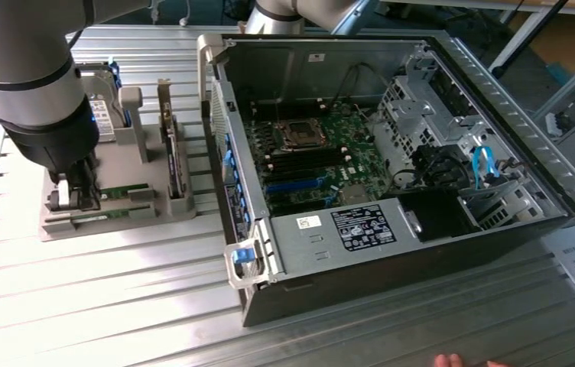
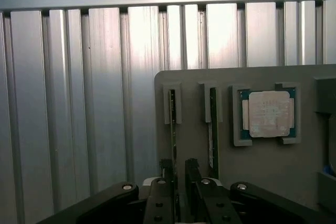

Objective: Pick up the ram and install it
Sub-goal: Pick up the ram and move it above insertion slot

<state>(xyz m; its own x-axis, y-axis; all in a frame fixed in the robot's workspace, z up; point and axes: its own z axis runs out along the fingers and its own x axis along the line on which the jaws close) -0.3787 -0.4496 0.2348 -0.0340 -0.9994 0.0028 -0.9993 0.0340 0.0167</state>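
- One robot arm, one gripper. Its two dark fingers stand apart with a narrow gap between them. Nothing is clamped or lifted.
- The ram is a slim green stick standing on its thin edge in a slot of a grey holder. It lies directly ahead of the fingers, and its near end reaches in at the gap between them.
- The stick's long axis runs straight away from the gripper, in line with the gap, so the finger faces lie parallel to its flat sides. Whether either finger touches it cannot be told.
- Beside the ram, on one side of the fingers, a second slim board stands on edge in its own slot, parallel to the first. Whether it is another ram stick cannot be told.
- Beyond that board, further from the fingers, lies one square silver processor chip, flat in its recess.
- In the exterior view, the gripper is low over the holder. One open computer case lies well apart from the fingers, its motherboard showing.
- Count: at least three boards on edge, one chip, one case.
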